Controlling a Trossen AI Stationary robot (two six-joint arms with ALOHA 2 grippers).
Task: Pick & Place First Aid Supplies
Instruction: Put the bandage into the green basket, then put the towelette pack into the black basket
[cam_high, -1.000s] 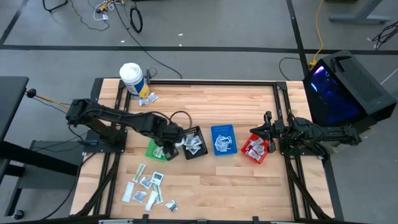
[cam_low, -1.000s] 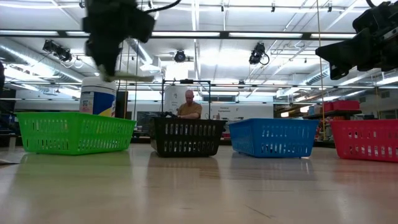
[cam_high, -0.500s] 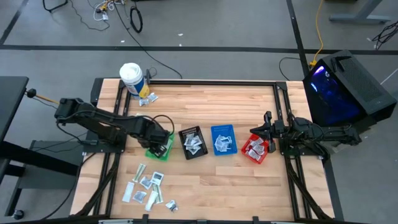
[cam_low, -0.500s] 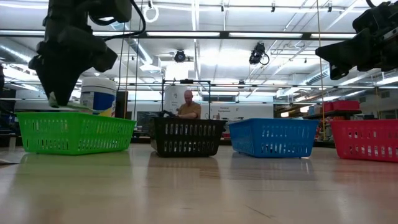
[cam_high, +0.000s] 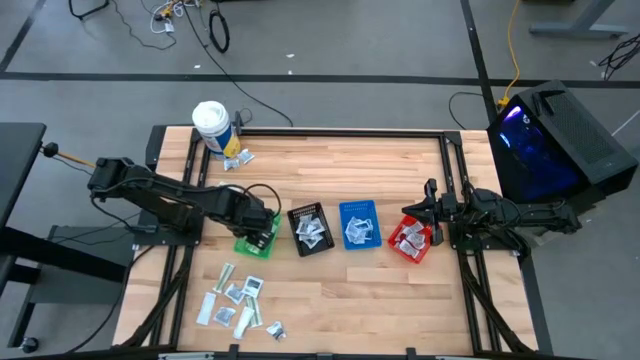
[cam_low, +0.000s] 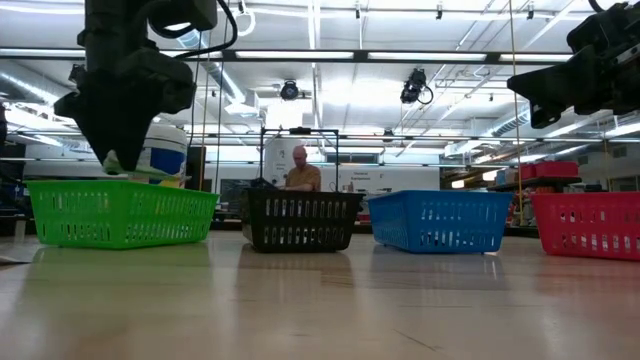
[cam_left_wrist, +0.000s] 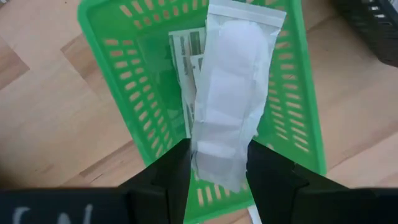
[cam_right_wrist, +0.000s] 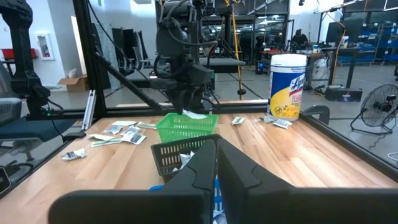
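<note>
My left gripper hangs over the green bin and holds a long white flat packet. In the low view it stands just above the green bin's rim. A greenish-printed sachet lies flat on the bin's floor. Several loose sachets lie on the table's near left part. My right gripper waits, shut, above the red bin. My left gripper pinches the white packet by one short end between its two fingers, coming from above and pointing down. The packet is lifted clear. It sticks out sideways from the fingertips, nearly level, over the green bin's inside.
Black, blue and red bins stand in a row right of the green one, each holding sachets. A white tub stands at the far left corner with sachets beside it. A person sits in the room beyond.
My left gripper, holding the white packet, has moved from beside the black bin toward the table's left, over the green bin. It has come down until the packet hangs near the bin's rim. In the last half second it has shifted only a little.
</note>
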